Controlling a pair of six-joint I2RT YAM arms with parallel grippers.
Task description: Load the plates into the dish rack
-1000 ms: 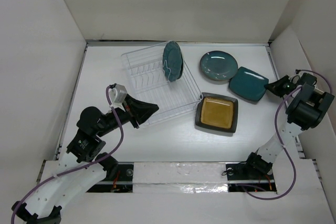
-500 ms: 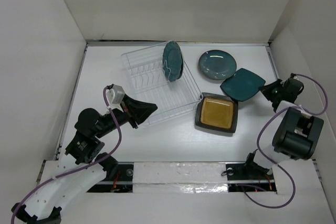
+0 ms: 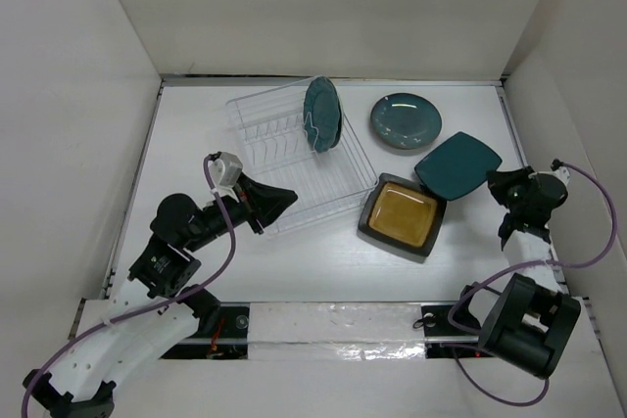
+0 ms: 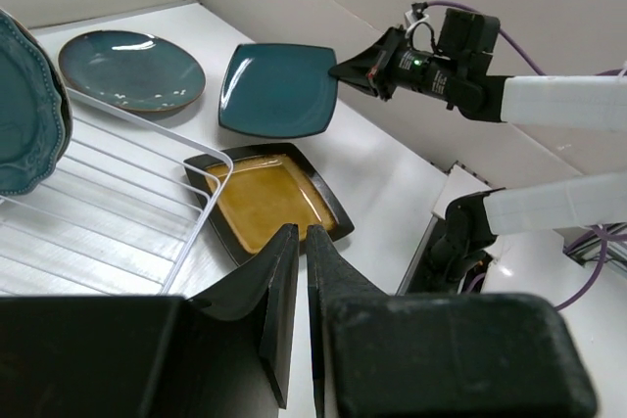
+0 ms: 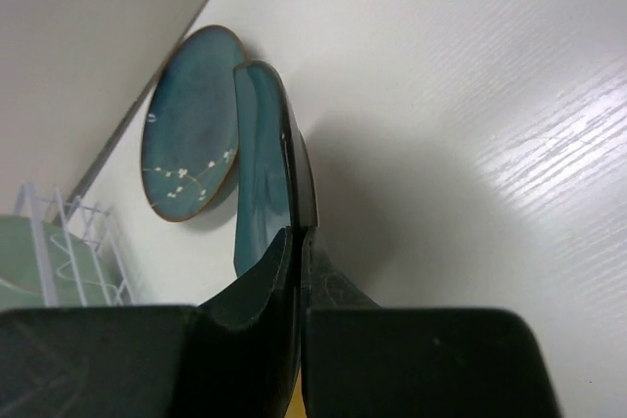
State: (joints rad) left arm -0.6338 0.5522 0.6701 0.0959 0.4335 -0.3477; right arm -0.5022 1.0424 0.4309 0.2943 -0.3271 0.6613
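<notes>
White table [image 3: 294, 271]: at least five plates [image 3: 405, 122] (at least two in rack [image 3: 269, 144]); right jaws grip teal square [image 3: 458, 165], left jaws closed.

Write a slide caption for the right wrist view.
Right gripper clamps the edge of the teal square plate, beside the dark teal round plate.
</notes>
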